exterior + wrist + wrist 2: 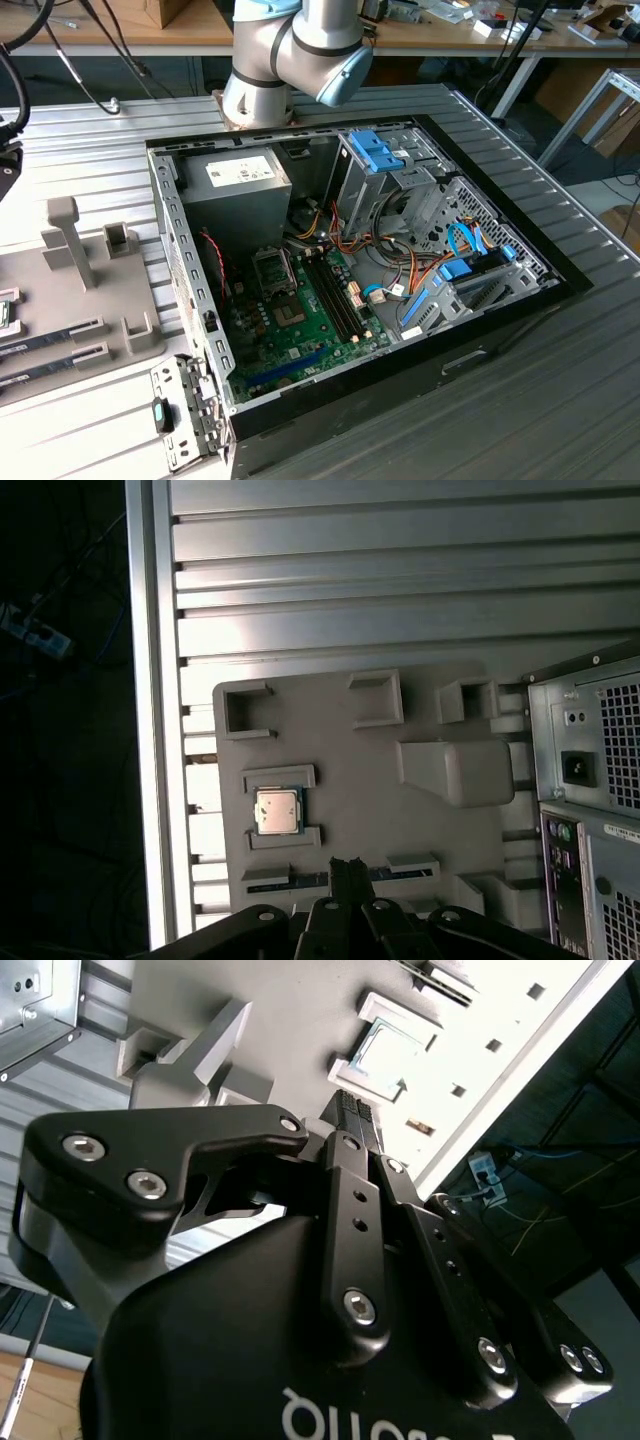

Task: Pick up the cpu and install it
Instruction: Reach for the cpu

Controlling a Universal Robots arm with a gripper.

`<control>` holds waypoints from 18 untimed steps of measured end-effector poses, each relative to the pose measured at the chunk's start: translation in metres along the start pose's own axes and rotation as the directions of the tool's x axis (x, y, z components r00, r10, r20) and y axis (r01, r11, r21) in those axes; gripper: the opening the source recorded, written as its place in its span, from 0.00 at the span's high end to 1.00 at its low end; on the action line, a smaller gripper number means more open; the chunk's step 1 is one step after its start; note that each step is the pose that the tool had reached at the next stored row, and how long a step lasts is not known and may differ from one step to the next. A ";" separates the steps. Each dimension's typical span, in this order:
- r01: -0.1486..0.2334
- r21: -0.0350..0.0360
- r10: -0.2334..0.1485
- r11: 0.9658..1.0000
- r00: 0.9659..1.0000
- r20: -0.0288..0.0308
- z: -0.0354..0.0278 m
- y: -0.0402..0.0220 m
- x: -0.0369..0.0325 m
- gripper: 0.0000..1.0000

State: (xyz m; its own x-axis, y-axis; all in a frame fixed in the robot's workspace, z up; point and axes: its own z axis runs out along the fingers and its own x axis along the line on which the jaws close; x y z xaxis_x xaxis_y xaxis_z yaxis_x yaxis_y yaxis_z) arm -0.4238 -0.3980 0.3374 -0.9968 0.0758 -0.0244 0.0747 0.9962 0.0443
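The cpu, in the grey tray at the exterior view's left, is judged light, rigid, fragile, best pinched by opposite edges; the hand is pressed together.

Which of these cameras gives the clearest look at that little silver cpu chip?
The first wrist view: the cpu faces the camera squarely, silver top plain, sitting in its nest on the grey tray. The second wrist view catches it slanted and glare-washed beyond the gripper. The exterior view adds the tray's other end.
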 end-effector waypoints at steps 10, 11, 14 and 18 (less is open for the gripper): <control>0.000 0.000 0.000 1.000 1.000 0.000 0.0037 0.0011 0.0013 0.89; 0.000 0.000 0.000 1.000 1.000 0.000 0.0039 0.0016 0.0014 0.89; 0.000 0.000 0.000 1.000 1.000 0.000 0.0047 0.0041 0.0017 0.89; 0.000 0.000 0.000 1.000 1.000 0.000 0.0061 0.0076 0.0021 0.89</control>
State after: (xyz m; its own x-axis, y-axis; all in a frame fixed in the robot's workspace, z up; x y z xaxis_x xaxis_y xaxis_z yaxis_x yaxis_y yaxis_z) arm -0.4251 -0.3901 0.3316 -0.9968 0.0759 -0.0246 0.0748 0.9962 0.0444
